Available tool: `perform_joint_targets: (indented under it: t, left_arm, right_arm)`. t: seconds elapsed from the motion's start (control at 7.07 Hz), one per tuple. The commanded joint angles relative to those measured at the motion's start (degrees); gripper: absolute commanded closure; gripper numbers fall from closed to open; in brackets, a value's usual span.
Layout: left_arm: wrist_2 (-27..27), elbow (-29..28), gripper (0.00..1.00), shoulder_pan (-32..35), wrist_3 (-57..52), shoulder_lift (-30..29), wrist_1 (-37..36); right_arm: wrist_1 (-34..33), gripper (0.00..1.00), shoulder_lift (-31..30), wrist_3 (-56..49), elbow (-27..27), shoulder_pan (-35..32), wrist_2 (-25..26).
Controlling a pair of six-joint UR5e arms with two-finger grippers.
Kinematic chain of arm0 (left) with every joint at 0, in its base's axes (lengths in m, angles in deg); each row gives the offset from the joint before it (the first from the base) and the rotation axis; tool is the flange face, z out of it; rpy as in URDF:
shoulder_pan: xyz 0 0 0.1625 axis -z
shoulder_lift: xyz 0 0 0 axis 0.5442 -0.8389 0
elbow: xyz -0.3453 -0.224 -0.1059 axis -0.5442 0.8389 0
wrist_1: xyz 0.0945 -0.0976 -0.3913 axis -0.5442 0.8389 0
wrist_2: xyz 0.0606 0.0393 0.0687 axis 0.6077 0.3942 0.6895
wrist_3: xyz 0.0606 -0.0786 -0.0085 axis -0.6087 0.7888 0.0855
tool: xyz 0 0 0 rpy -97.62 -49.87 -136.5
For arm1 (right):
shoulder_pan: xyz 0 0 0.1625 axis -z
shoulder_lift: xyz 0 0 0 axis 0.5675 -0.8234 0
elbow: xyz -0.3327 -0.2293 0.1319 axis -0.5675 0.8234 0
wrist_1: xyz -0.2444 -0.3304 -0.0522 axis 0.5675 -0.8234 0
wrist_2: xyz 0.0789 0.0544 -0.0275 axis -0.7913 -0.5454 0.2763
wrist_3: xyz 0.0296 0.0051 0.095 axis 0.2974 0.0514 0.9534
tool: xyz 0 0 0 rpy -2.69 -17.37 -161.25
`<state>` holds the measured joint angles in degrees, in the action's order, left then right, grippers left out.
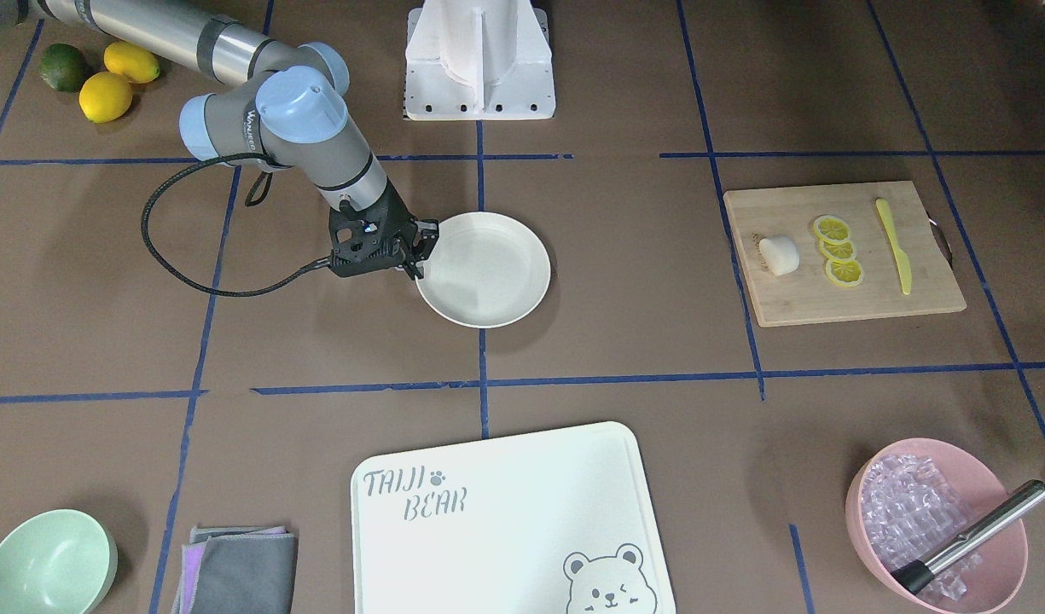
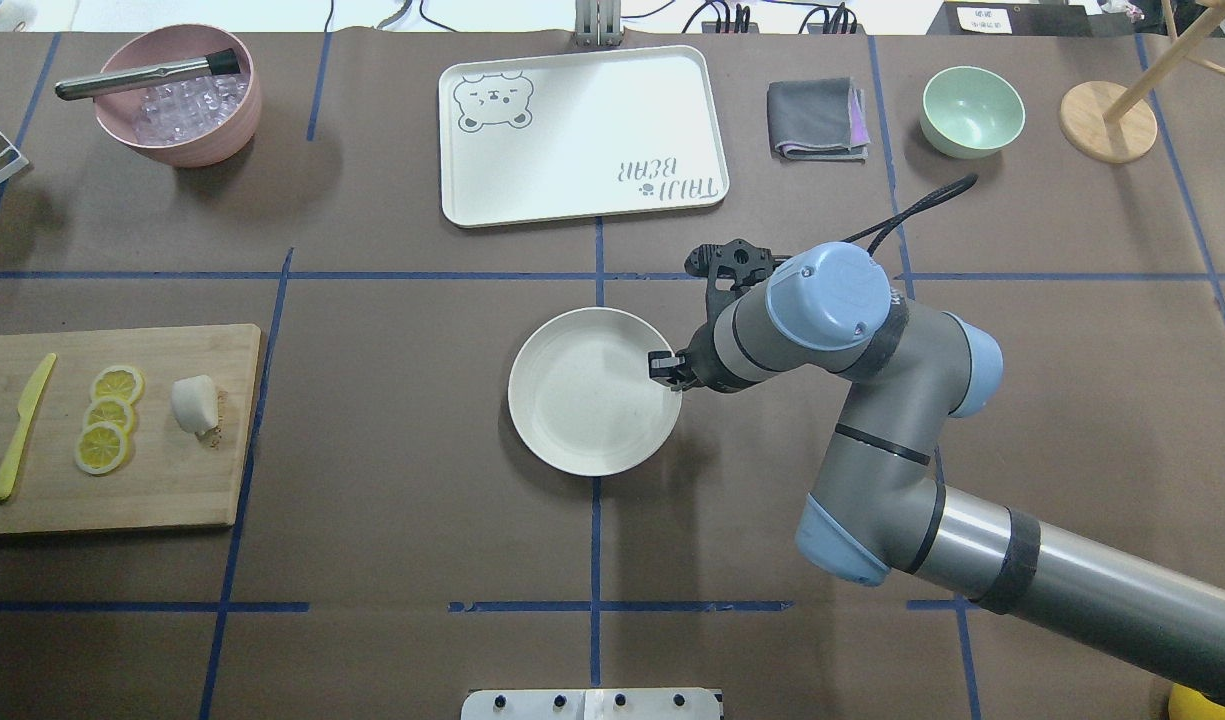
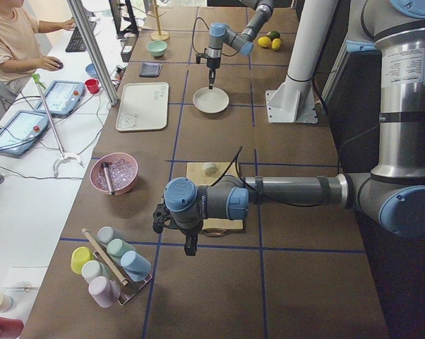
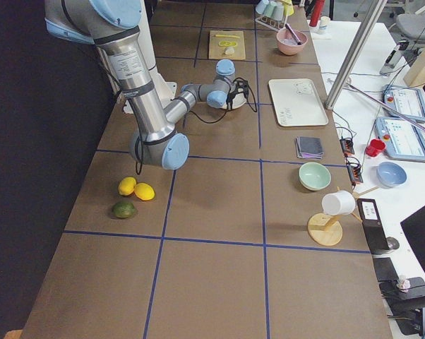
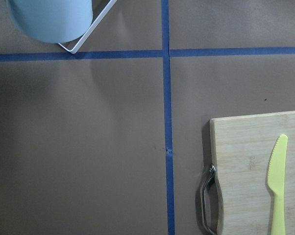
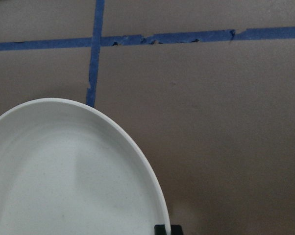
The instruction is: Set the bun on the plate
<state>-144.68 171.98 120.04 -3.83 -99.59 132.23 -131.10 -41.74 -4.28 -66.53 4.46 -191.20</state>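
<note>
The bun (image 2: 193, 404) is a small white lump lying on the wooden cutting board (image 2: 162, 480) at the table's left end, beside the lemon slices (image 2: 111, 415). The cream plate (image 2: 572, 400) sits bare at the table's middle. My right gripper (image 2: 664, 366) is at the plate's right rim, and in the right wrist view its two tips pinch that rim (image 6: 157, 205). My left gripper (image 3: 189, 247) hangs fingers down just past the board's outer end, apart from the bun. It shows only in the exterior left view, so I cannot tell whether it is open or shut.
A yellow plastic knife (image 2: 22, 425) lies on the board. At the far side are a pink bowl (image 2: 177, 95) of ice, a white bear tray (image 2: 582, 135), a folded cloth (image 2: 817, 120) and a mint-green bowl (image 2: 972, 110). Cups on a rack (image 3: 114, 265) stand near my left gripper.
</note>
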Motion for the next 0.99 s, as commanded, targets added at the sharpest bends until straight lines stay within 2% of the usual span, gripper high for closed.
perform_joint_targets:
  t: [0.0, 0.14, 0.42, 0.71, 0.85]
  left_arm:
    - [0.00, -0.04, 0.00, -0.06, 0.00, 0.00, 0.00]
    - [0.00, -0.04, 0.00, -0.06, 0.00, 0.00, 0.00]
    - [0.35, 0.05, 0.00, -0.06, -0.43, -0.09, 0.00]
    - [0.26, 0.92, 0.00, -0.06, -0.52, 0.00, 0.00]
    - [0.44, 0.84, 0.00, -0.06, -0.52, -0.09, 0.00]
  right_arm:
    - [0.19, 0.27, 0.06, 0.85, 0.67, 0.32, 0.53]
    - [-0.42, 0.01, 0.06, 3.38, -0.02, 0.32, 0.36]
    - [-11.88, 0.00, -0.21, 0.54, -4.67, -6.66, -1.91]
    - [-16.84, 0.00, -3.00, -17.41, -5.04, -21.74, -15.66]
    - [-19.30, 0.00, -5.46, -28.38, -4.78, -29.22, -20.43]
